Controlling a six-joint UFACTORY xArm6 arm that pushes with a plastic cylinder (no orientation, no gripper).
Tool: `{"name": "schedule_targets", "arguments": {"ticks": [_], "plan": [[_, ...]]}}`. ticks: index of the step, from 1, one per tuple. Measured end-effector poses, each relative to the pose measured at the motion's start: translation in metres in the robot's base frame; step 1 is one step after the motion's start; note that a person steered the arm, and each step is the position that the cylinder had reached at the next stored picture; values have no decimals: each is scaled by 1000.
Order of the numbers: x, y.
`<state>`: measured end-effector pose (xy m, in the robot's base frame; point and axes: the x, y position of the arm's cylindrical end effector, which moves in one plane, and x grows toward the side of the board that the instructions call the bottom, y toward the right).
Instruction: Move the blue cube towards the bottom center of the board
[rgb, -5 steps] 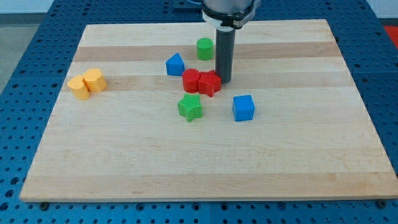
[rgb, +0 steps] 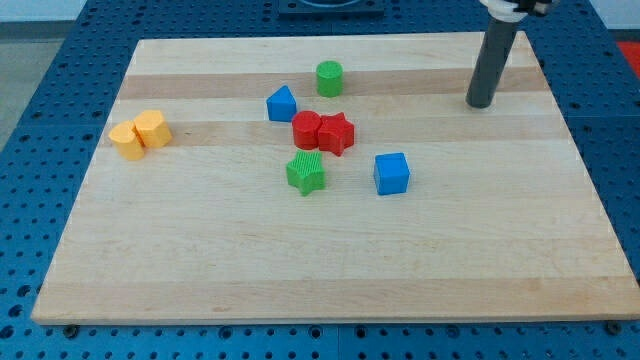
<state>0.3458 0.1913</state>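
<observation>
The blue cube (rgb: 392, 173) sits on the wooden board (rgb: 330, 270), right of centre. My tip (rgb: 480, 104) rests on the board toward the view's upper right, well apart from the cube, up and to its right. The dark rod rises from it to the view's top edge. Nothing touches the tip.
A red cylinder (rgb: 307, 129) and a red star (rgb: 337, 134) touch each other left of the cube. A green star (rgb: 306, 173) lies below them, a blue triangular block (rgb: 281, 104) and a green cylinder (rgb: 329, 78) above. Two yellow blocks (rgb: 141, 133) sit at the left.
My tip has moved from beside the red star to the view's upper right, away from the blocks. No block has moved.
</observation>
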Motion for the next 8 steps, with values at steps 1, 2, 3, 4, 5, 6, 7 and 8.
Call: {"name": "schedule_targets", "arguments": {"ticks": [1, 2, 3, 4, 5, 6, 7, 8], "plan": [[26, -12], [56, -34], [74, -67], [94, -93], [119, -114], [140, -134], [143, -145], [124, -138]]}}
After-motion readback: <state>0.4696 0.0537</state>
